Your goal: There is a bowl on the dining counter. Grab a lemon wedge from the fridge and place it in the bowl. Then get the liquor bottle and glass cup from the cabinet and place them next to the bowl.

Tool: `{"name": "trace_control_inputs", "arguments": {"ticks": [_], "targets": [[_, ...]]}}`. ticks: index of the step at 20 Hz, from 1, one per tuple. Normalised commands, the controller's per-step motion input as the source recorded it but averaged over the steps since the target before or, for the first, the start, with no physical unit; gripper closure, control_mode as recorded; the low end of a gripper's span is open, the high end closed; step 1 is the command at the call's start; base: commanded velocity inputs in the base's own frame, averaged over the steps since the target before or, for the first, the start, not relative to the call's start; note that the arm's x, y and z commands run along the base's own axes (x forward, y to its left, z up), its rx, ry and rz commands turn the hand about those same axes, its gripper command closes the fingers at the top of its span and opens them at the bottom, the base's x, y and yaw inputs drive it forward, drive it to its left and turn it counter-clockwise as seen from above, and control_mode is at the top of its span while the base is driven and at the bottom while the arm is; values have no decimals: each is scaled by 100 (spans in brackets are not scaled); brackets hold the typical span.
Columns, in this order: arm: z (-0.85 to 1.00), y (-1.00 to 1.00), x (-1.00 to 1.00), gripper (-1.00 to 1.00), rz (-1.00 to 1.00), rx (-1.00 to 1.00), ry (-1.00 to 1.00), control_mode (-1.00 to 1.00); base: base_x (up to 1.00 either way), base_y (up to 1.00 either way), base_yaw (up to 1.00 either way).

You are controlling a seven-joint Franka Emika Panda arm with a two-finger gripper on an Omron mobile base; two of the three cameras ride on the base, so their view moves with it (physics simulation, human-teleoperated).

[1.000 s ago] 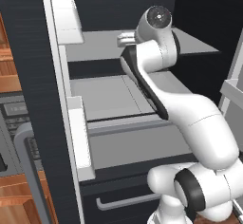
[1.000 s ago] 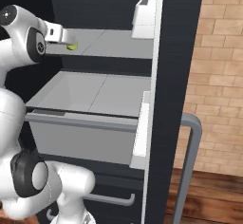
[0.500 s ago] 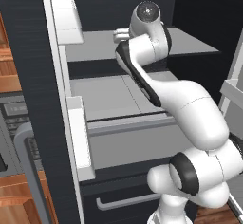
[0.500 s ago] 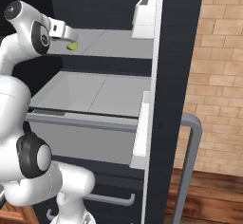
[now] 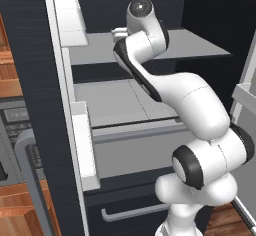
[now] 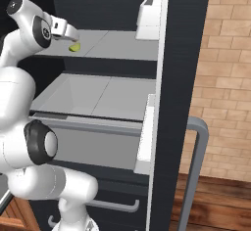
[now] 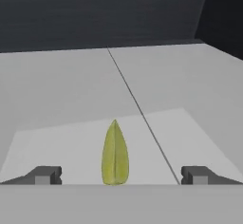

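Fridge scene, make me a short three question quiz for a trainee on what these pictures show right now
1. True or false: the gripper is shut on the lemon wedge.
2. Where does the lemon wedge lie? A) in a white door bin B) on the upper grey shelf of the fridge C) in the lower drawer
3. Fill in: in the hand view, the wedge stands between the two dark ____.

Key:
1. False. The jaws stand wide open, apart from the wedge on either side.
2. B
3. fingertips
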Motion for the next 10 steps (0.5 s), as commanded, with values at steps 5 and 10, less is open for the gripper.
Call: {"name": "trace_control_inputs", "arguments": {"ticks": [5,10], "targets": [[-7,0,17,-100,-2,0,0,-100,0,0,0],[-21,6,12,-100,0,0,0,-100,0,0,0]]}}
